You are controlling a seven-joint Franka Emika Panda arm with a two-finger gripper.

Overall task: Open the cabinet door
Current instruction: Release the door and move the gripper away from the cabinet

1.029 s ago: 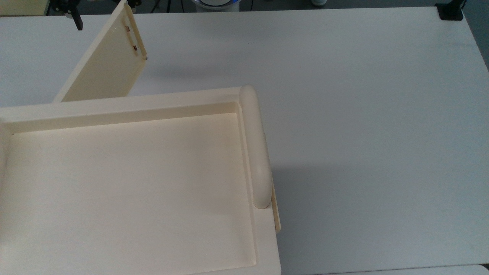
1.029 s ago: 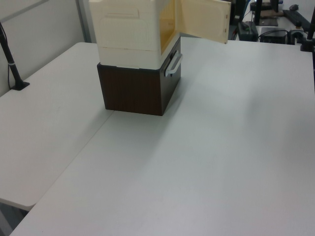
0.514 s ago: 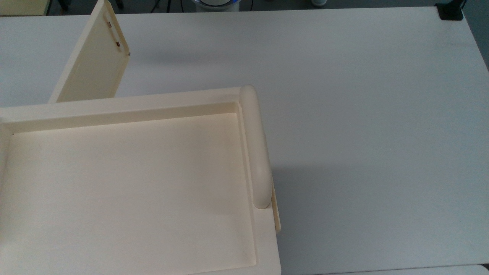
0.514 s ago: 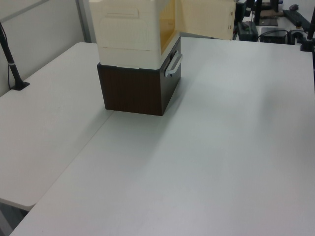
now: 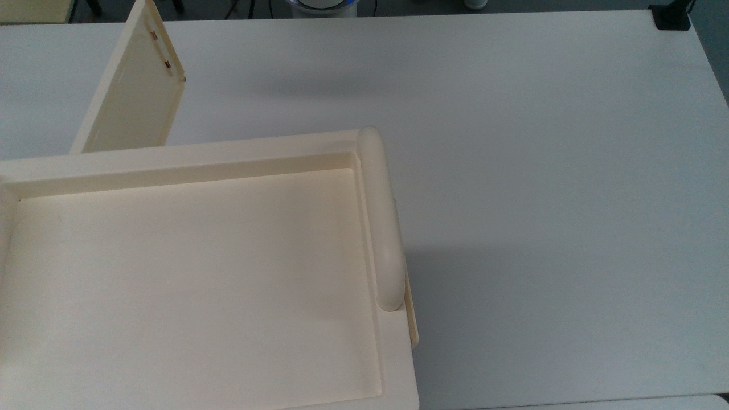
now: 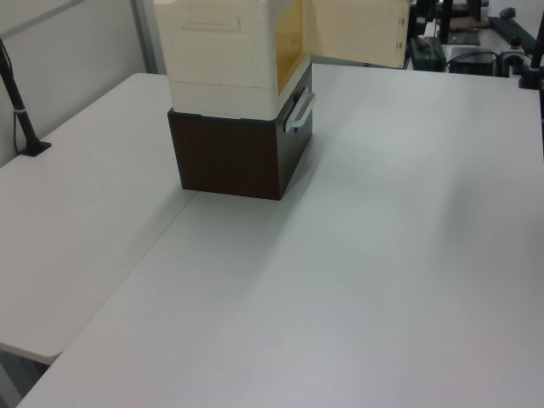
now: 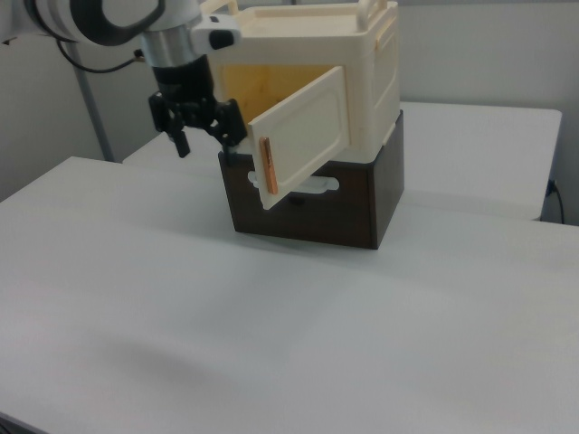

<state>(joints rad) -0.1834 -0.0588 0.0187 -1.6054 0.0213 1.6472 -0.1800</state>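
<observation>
Top view: the cabinet (image 5: 193, 273) is sitting at the surface's (image 5: 512, 171) near-left part, its tray-like upper face edged by a thick rounded rail. The cabinet door (image 5: 131, 91) is standing swung wide out from the cabinet's far side, reaching toward the surface's far-left corner, two brass-coloured fittings showing near its free edge.

Left view: the cabinet (image 6: 225, 51) is resting on a dark brown box (image 6: 238, 153) with a pale drawer handle (image 6: 299, 110). The door (image 6: 357, 32) is hanging open past the amber-lit opening, well clear of the frame.

Right view: the gripper (image 7: 201, 119) is hovering just beside the door's (image 7: 303, 140) free edge, behind it as seen here, at the height of the cabinet's (image 7: 362, 81) opening. The jaws are looking parted and holding nothing; no contact with the panel is visible. A brass strip (image 7: 267, 165) is running down the door's free edge.

Judgement: the task is reading as essentially done. The panel is likely light, stiff plastic on a free hinge, smooth and a bit slippery. Any further push belongs near the free edge, by the brass strip, where leverage is greatest. The cabinet is merely stacked on the box, so a hard shove could shift it.
</observation>
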